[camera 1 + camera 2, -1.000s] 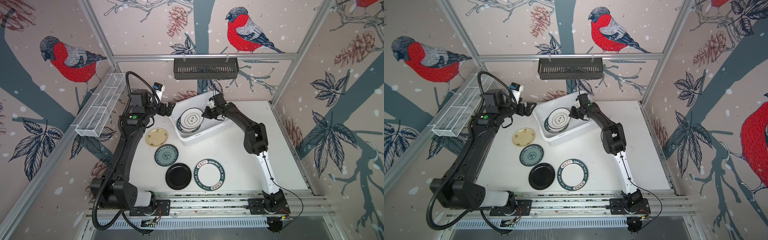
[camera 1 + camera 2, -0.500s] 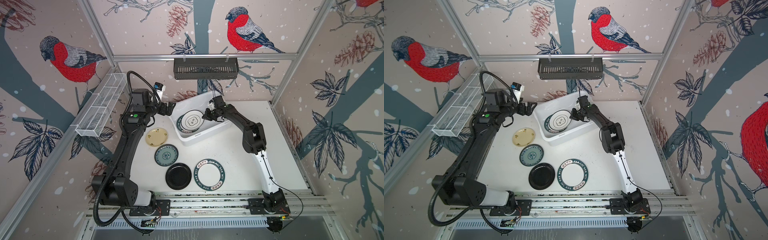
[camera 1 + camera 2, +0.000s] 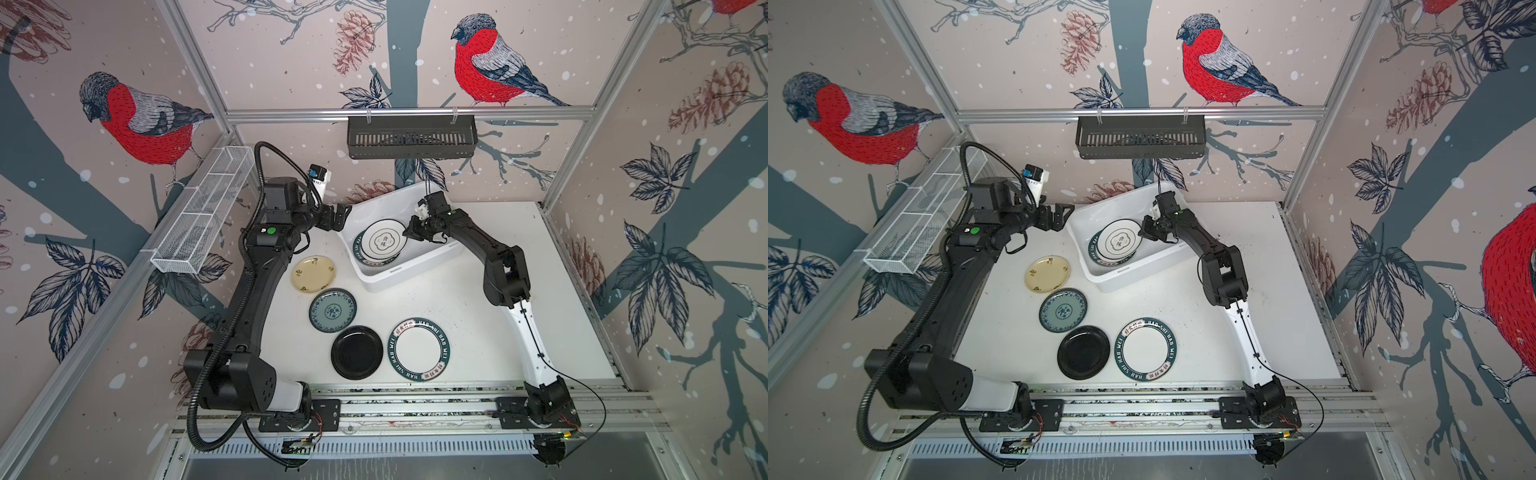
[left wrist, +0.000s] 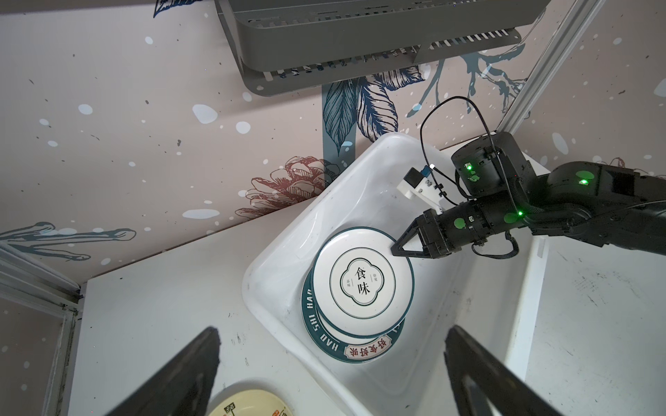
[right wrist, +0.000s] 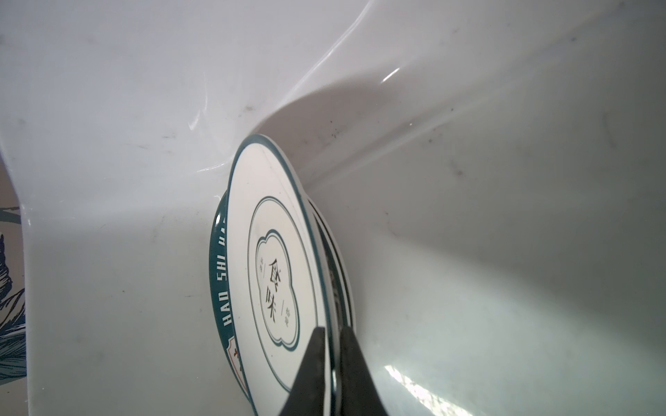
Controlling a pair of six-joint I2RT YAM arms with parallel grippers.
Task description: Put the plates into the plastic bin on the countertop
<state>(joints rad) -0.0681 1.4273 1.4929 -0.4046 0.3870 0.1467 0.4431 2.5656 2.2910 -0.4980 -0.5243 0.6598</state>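
The white rectangular plastic bin (image 3: 399,271) with rounded corners sits at the back of the tabletop (image 3: 457,299), askew to its edges. Its long axis runs roughly left to right, the right end swung toward the back wall. Inside, the white emblem plate (image 3: 382,243) lies face up on a white plate with a dark-green lettered rim (image 4: 312,317), offset from it toward the right end effector (image 3: 409,232). That end effector dips into the bin and is closed on the emblem plate's rim; the right wrist view shows one thin black finger on each face. The left end effector (image 3: 337,217) hangs just outside the bin's left corner, jaws spread wide, holding nothing.

The tabletop is flat, matt white, speckled and scuffed, and edged by aluminium rails. In front of the bin four round plates lie face up in a curving row, each just beside the next: a pale yellow plate (image 3: 312,274), a teal floral plate (image 3: 332,310), a glossy black plate (image 3: 356,352) and a second green-lettered plate (image 3: 419,349). Wallpaper of red-breasted birds and pine cones covers the walls. A black slotted basket (image 3: 411,137) hangs on the back rail, a white wire-mesh basket (image 3: 203,216) on the left.
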